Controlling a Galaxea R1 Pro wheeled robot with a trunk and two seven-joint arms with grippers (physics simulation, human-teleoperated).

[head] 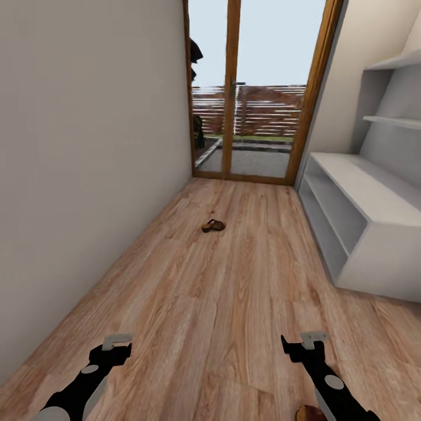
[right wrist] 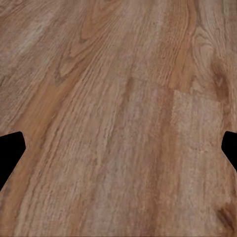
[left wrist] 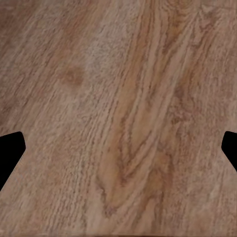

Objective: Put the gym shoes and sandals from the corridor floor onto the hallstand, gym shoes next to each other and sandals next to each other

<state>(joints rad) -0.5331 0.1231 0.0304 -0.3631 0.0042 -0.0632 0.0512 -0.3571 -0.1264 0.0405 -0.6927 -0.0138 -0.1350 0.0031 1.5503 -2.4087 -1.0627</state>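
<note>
Sandal [head: 213, 225]: one dark-brown one lies mid-corridor on the wood-plank floor [head: 234, 304], ahead of the robot and well apart from the light-grey hallstand [head: 374, 234] along the right wall, whose shelves look bare. Both arms hang low and forward, likely a carrying posture for driving up. The left end effector [head: 117, 345] and right end effector [head: 307, 344] are spread wide, empty.

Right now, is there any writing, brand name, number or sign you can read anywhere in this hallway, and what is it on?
None: no readable text shows anywhere.
The sandal on the wood floor is too small to show any brand.
The grey shoe rack, the walls and the glass door carry no lettering.
Both wrist views show bare wood grain.
</note>
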